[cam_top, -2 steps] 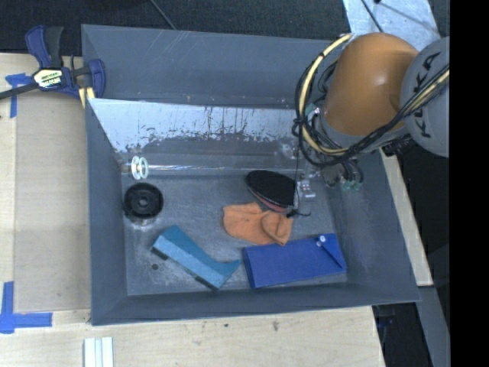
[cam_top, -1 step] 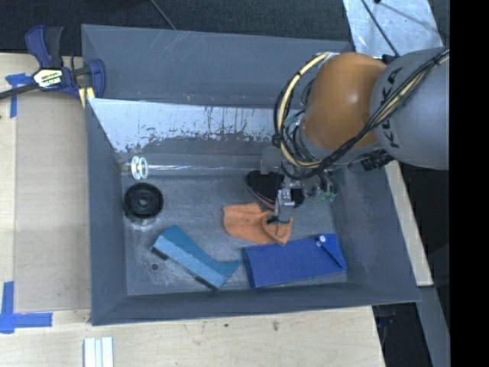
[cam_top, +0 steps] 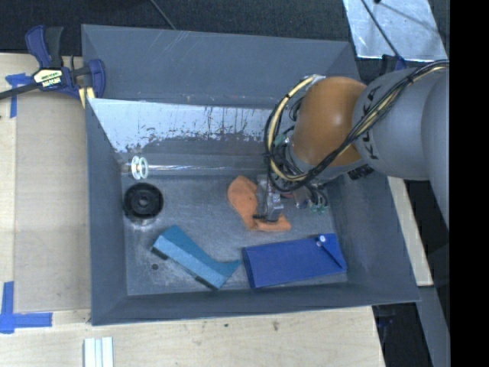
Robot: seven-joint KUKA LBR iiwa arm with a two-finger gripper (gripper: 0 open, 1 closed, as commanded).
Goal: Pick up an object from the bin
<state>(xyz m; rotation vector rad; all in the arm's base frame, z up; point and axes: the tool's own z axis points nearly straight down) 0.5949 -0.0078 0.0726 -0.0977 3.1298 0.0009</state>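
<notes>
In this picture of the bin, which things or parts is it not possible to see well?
Camera view:
- Orange soft thing: its right part is hidden under the pincer.
- Bin: its right back corner is covered by the arm's orange cover.
- Clear ring-like thing at back left: too small and see-through to name.

The claw point(cam_top: 269, 209) is down near the middle of the grey bin point(cam_top: 229, 67), over the lower right part of a crumpled orange thing point(cam_top: 241, 194), perhaps a cloth. Just below it lies a flat dark-blue block point(cam_top: 290, 264). Left of that block lies a lighter blue wedge-shaped piece point(cam_top: 191, 257). Further left are a black round disc point(cam_top: 143, 201) and, just above it, a small white ring point(cam_top: 139, 167).
</notes>
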